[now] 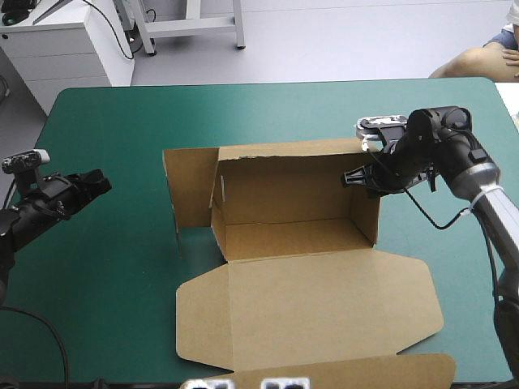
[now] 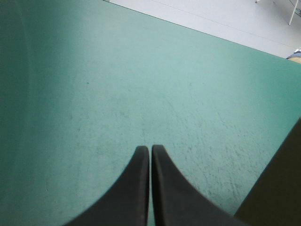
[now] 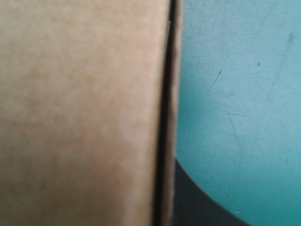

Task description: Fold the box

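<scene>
Teal-green table point(image 1: 105, 267), with the brown box point(image 1: 284, 198) at its middle as an open tray.
The walls stand raised. The lid point(image 1: 316, 308) lies flat toward the near edge, and a flap point(image 1: 190, 186) juts from the far left corner. The right tool point(image 1: 357, 175) pinches the top of the right wall, with one black finger point(image 3: 197, 207) outside it and the other hidden behind board. The left tool point(image 1: 101, 182) hangs closed and empty over bare cover, well left of the box.
</scene>
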`<action>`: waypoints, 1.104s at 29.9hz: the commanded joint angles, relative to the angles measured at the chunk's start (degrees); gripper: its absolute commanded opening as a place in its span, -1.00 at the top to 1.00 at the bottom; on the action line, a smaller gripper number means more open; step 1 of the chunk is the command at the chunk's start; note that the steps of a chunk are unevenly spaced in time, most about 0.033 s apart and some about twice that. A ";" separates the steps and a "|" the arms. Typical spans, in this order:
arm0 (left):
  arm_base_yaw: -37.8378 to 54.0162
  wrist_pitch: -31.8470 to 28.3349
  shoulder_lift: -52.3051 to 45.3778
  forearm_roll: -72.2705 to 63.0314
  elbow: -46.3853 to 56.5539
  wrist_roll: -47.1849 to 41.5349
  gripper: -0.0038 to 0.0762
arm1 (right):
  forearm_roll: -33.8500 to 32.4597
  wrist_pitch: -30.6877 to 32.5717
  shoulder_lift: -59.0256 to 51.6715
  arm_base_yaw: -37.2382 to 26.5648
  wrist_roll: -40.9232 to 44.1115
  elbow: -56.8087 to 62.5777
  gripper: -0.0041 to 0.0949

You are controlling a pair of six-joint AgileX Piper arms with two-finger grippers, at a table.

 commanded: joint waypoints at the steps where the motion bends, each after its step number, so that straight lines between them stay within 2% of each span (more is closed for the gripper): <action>1: -0.24 0.08 -1.09 -3.08 -1.61 0.26 0.91 | 0.25 1.26 0.80 -0.12 -0.37 -2.78 0.94; 6: -0.24 0.84 -1.09 -3.08 -1.61 0.26 0.91 | 0.25 1.26 6.07 -0.12 -0.37 -5.18 0.94; 14: -0.24 1.80 -1.09 -3.56 -1.61 0.26 0.91 | 0.25 -3.45 12.03 -0.12 1.83 -11.29 0.94; 25: -0.24 3.83 -1.09 -3.46 -1.61 0.26 0.91 | -0.30 -3.59 19.42 -0.23 3.28 -19.93 0.94; 28: -0.24 3.83 -1.09 -3.06 -1.61 0.67 0.91 | 1.55 -1.29 20.72 -0.23 0.28 -22.50 0.94; 30: -0.24 3.83 -1.09 -3.02 -1.61 0.78 0.91 | 1.44 0.97 21.43 -0.23 -0.84 -24.49 0.88; 33: -0.24 3.99 -1.09 -3.02 -1.61 0.78 0.91 | 1.28 1.23 21.81 -0.23 -0.84 -26.40 0.65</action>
